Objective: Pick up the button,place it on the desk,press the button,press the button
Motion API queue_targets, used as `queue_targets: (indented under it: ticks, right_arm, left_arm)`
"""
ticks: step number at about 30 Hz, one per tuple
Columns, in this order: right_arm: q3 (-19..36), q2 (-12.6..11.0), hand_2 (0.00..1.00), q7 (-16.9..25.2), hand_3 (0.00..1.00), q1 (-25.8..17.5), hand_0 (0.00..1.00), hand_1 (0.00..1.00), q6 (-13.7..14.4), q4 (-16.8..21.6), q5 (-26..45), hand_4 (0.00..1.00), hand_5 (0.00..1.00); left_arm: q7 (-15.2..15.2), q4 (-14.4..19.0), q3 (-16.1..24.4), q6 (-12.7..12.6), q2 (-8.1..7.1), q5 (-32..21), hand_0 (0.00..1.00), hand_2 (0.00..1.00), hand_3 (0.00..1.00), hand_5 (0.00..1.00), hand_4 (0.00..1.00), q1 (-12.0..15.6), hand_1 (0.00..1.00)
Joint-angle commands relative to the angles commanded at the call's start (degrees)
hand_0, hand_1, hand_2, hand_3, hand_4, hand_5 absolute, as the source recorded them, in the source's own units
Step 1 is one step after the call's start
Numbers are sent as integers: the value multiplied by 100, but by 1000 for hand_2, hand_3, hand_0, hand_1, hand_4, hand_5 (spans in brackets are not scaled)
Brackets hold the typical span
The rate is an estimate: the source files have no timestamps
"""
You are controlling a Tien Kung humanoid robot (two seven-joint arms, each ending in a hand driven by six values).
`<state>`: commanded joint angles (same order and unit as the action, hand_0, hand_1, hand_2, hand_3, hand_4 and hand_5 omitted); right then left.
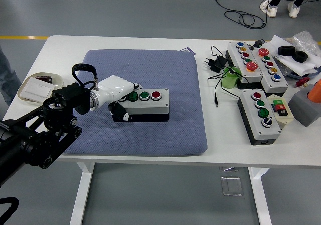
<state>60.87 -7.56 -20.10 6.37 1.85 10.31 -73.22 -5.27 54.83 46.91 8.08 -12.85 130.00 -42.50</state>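
A grey button box (148, 103) with two green buttons and a red one lies on the blue-grey cushion mat (150, 69). My left hand (120, 95), white with black fingers, is shut on the box's left end, fingers over the top and thumb against the front side. The box sits level and low on the mat, near its middle. My black left arm (45, 129) comes in from the lower left. My right arm is out of view.
Three other button boxes (258, 112) (243, 59) (271, 64), a black charger with cable (215, 64) and a green item (229, 79) lie to the right. A small dish (37, 87) is at the left edge. A person's shoes (281, 6) show at the top right.
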Motion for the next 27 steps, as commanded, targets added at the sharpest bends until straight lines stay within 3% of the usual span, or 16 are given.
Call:
queue_targets:
  ticks: [3,4,9,10,15,16,21,22,27]
  right_arm:
    - [3,1,710,-1,598,4,667,648,1,0,3,393,250]
    - [2,2,709,-1,599,4,667,648,2,0,8,393,250]
    - [11,2,709,-2,599,8,667,648,-2,0,-8,393,250]
    - [5,0,709,0,598,9,667,649,-4,0,-5,393,250]
    - [0,-6,709,4,598,11,667,649,-7,0,-6,393,250]
    - [-4,-7,709,5,599,11,667,649,-6,0,-1,393,250]
    - [-11,-9,709,7,599,7,667,649,-5,0,13,393,250]
    - [-8,-7,710,5,598,5,667,649,-4,0,15,393,250]
    - [-14,-3,710,3,598,-5,667,649,-3,0,27,393,250]
  left_arm:
    - [-25,-14,8,-8,-18,0,282,130,283,2,341,11,149]
    - [-17,0,13,-3,-24,0,323,346,548,2,443,16,340]
    - [55,86,49,172,-36,0,323,346,548,2,443,28,340]
    - [39,91,56,196,-40,0,542,683,796,16,578,26,611]
    - [-63,78,77,292,-52,0,542,683,796,16,578,24,611]
    - [-60,81,83,334,-53,0,604,801,831,105,594,27,719]
    - [-26,106,96,501,-60,0,604,801,831,105,594,45,719]
    - [-1,130,97,615,-62,0,811,945,995,134,580,51,885]
    - [116,204,127,801,-53,0,811,945,995,134,580,78,885]
